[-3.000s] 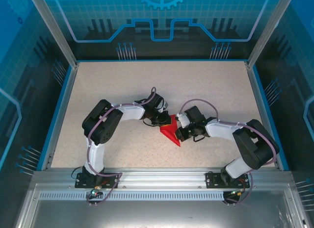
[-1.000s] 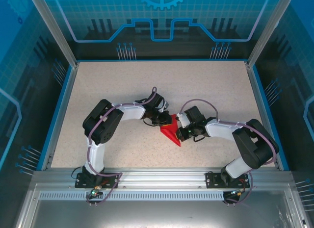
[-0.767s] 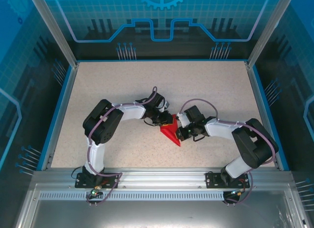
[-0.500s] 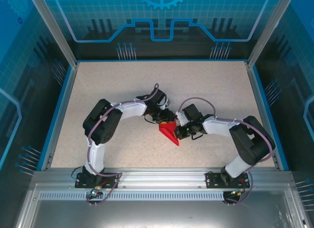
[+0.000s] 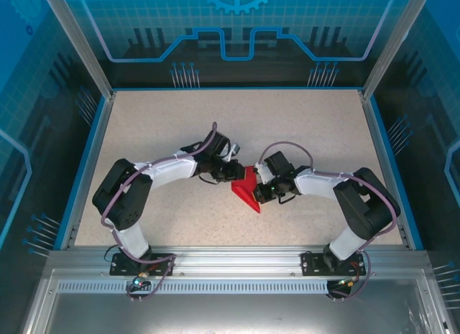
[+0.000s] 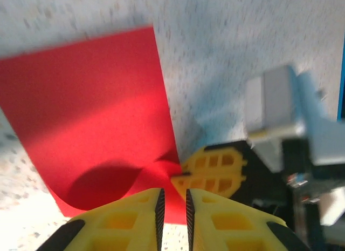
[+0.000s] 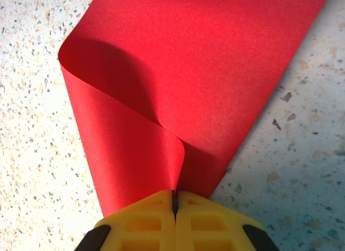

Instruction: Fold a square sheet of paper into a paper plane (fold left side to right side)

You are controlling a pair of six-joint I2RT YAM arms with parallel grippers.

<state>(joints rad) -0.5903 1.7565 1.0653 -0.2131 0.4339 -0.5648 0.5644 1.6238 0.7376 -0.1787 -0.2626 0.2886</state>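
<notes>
Right wrist view first: the red paper [image 7: 215, 62] lies on the speckled worktop [image 7: 302, 154] with one side rolled over onto the rest. It's a soft loop, not a crease. The right fingers [image 7: 140, 221] are closed tight on its near edge, where the rolled layer meets the flat one, with no gap between them at all.

Over to the left wrist view: the left fingers [image 6: 124, 218] stand narrowly apart, a thin slot between them with red showing through it. They hover well above the paper and the yellow tips of the right fingers. That slot looks too wide to be a pinch on so thin a sheet.

From the top external view the paper is a red wedge mid-worktop, between the two wrists.

Now the change. Over the last second the left fingers have sprung wider and stayed open. The left arm [image 5: 122, 201] has swung its elbow well out to the left and its wrist has drawn back a little. The paper seems to have slid a touch that way too. The right side has barely budged, holding on throughout.

My read is that the left has dropped one bite and is lining up a fresh one, so the fold is laid over but not pressed. Until that loop is flattened this step isn't done, and a careless tug could drag the layers out of line.
</notes>
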